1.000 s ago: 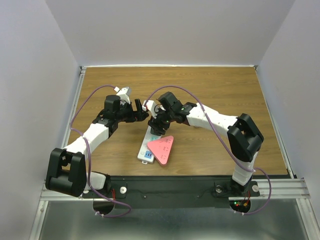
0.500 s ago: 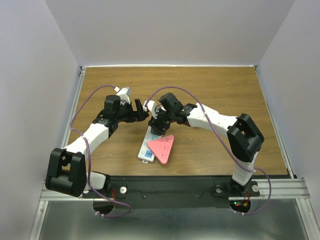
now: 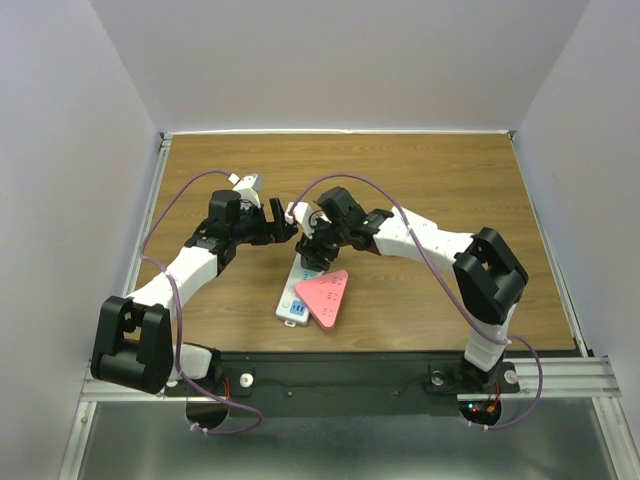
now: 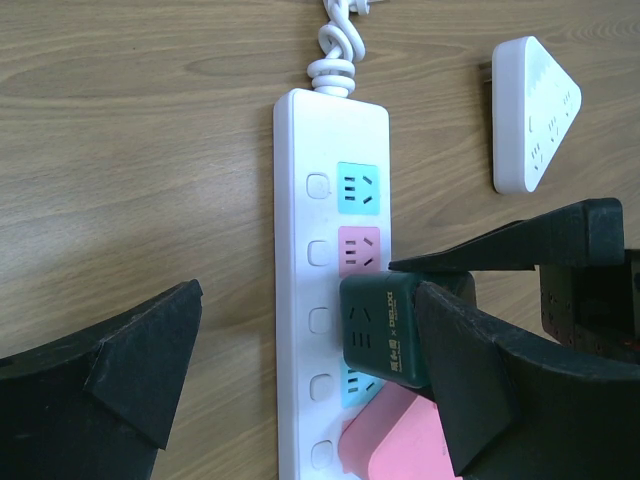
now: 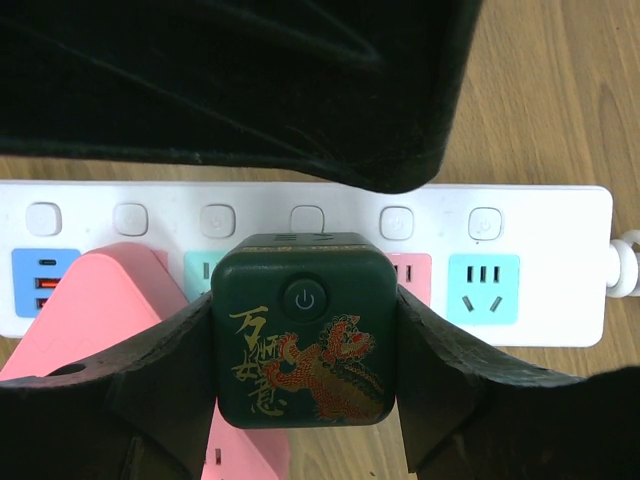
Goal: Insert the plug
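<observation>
Right gripper (image 5: 305,352) clamped on the green plug (image 5: 304,300) against the white power strip (image 5: 545,222); left gripper (image 4: 308,305) gaping wide nearby.

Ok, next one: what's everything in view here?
table: one, brown wood, under everything
power strip: one, white with blue, pink and teal sockets, lying mid-table
cord: one, white, coiled at the strip's far end
cube plug: one, dark green, over the strip's middle sockets
pink adapter: one, pink, triangular, on the strip's near end
white adapter: one, white, triangular, loose on the table near the cord
left gripper: one, black, open, close to the cube plug
right gripper: one, black, shut on the cube plug
</observation>
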You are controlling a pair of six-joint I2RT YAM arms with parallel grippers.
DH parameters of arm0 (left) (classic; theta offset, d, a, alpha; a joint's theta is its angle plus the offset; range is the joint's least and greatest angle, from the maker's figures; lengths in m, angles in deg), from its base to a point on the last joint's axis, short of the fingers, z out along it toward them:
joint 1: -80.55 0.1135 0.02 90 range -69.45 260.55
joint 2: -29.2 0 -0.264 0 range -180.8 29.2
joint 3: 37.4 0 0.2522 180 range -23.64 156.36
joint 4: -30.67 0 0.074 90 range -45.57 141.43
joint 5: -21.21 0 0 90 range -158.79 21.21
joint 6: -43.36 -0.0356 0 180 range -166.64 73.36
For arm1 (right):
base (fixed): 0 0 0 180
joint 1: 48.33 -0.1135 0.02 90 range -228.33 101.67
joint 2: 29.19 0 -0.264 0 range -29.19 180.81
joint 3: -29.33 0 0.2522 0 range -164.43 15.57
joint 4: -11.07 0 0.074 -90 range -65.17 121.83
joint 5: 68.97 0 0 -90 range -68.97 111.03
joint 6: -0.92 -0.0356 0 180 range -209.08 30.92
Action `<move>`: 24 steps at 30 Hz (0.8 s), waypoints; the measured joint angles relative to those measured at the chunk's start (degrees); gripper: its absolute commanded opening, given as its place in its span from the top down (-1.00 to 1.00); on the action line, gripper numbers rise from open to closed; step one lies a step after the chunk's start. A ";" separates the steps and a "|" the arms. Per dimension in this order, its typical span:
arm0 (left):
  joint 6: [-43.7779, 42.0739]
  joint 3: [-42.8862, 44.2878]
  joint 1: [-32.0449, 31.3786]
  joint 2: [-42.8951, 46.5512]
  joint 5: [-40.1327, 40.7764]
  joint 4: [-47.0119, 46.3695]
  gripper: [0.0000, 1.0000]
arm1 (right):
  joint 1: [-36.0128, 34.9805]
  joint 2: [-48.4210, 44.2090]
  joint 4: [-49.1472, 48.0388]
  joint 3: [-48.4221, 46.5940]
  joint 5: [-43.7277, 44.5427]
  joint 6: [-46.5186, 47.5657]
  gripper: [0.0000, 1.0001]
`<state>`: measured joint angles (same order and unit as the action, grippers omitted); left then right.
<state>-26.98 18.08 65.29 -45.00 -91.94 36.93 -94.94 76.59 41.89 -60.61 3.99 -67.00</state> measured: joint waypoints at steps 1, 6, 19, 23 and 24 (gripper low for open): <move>0.00 0.00 0.00 0.00 0.00 0.00 -0.97 | -0.13 0.00 -0.35 0.20 0.28 -0.02 0.99; 0.00 0.00 0.00 0.00 0.00 -0.02 -0.97 | -1.07 0.11 -1.99 2.29 1.73 -0.02 0.99; 0.00 0.00 0.00 0.00 -0.04 -0.15 -0.97 | -1.46 -1.09 -7.76 6.38 3.76 -2.25 0.99; 0.00 0.00 0.00 0.00 0.00 -0.26 -0.97 | -1.46 -1.20 -8.13 6.54 3.76 -2.60 0.99; 0.00 0.00 0.00 0.00 0.00 -0.28 -0.97 | -1.46 -1.31 -8.11 6.54 3.78 -2.80 0.99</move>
<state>-26.98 18.08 65.29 -45.00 -91.94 36.64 -96.41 75.27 33.78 -54.08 7.77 -69.79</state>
